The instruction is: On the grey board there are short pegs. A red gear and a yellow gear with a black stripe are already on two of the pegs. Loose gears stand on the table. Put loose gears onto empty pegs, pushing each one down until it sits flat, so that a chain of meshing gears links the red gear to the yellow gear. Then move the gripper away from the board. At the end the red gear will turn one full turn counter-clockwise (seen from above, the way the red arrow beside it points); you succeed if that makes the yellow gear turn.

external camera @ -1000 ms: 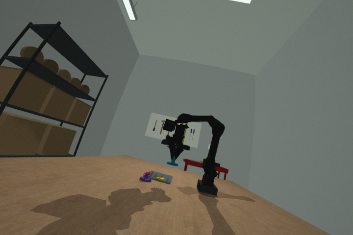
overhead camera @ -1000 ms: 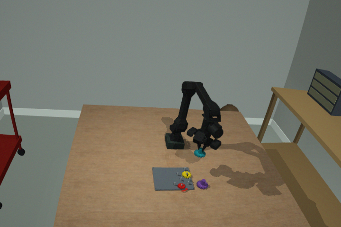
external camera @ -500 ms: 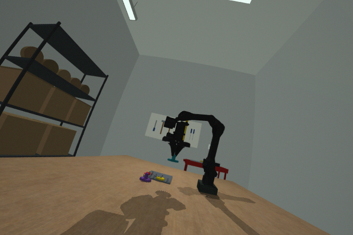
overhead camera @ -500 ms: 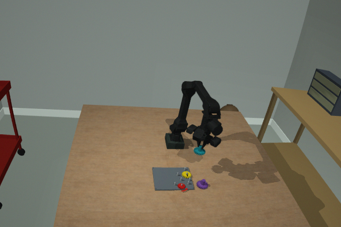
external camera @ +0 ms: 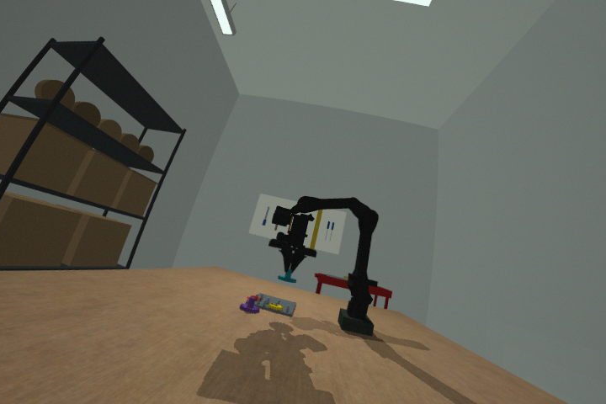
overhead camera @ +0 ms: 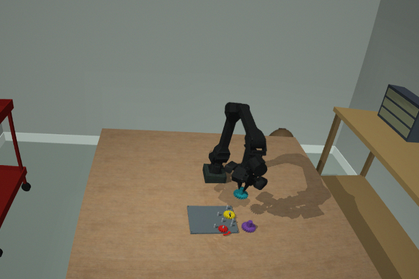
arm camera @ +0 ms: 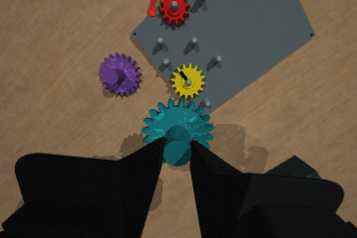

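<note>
On the grey board (overhead camera: 203, 220) (external camera: 282, 300) (arm camera: 266, 45), set well in from the left and right edges of the bench (overhead camera: 134, 197) (external camera: 122, 333) (arm camera: 38, 74), pegs are occupied by the red gear (overhead camera: 221, 229) (external camera: 256, 298) (arm camera: 175, 15) and yellow gear (overhead camera: 228, 215) (external camera: 275, 307) (arm camera: 187, 89). The purple gear (overhead camera: 248, 226) (external camera: 249, 308) (arm camera: 122, 74) is stood beside it, towards the bench's right edge. The teal gear (overhead camera: 240, 195) (external camera: 287, 278) (arm camera: 178, 124) is gripped by its knob in the gripper (overhead camera: 242, 188) (external camera: 289, 271) (arm camera: 178, 144), above the bench.

A workshop, shown by hanging tools (external camera: 330, 225) and stocked shelving (external camera: 131, 88)
</note>
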{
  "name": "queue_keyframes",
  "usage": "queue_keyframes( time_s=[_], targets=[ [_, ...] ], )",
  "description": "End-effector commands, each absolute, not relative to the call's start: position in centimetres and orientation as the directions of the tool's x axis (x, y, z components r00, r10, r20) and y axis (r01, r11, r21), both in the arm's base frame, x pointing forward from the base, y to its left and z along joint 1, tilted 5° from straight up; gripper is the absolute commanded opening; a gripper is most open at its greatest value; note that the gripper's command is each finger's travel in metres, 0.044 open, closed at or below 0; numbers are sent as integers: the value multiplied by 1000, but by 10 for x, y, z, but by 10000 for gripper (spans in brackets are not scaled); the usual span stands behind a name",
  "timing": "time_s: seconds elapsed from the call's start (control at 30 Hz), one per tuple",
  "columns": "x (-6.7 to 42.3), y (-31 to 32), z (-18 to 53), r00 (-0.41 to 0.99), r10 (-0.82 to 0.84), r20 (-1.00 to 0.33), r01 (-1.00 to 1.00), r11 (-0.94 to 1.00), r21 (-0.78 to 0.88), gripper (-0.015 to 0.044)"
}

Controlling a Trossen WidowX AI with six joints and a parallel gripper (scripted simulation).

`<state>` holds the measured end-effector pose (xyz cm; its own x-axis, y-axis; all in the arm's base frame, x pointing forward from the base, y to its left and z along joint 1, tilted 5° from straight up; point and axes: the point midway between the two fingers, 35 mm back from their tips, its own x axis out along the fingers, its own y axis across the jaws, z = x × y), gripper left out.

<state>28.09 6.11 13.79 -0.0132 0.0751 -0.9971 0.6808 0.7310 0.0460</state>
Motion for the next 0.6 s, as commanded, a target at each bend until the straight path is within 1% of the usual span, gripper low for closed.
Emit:
queue_keyframes(
  time_s=[0.0, 0.57],
  targets=[
    [292, 54, 130, -7, 79, -997, 677, 734, 53, 0],
    [323, 18, 97, -7, 71, -997, 682, 730, 47, 0]
  ],
)
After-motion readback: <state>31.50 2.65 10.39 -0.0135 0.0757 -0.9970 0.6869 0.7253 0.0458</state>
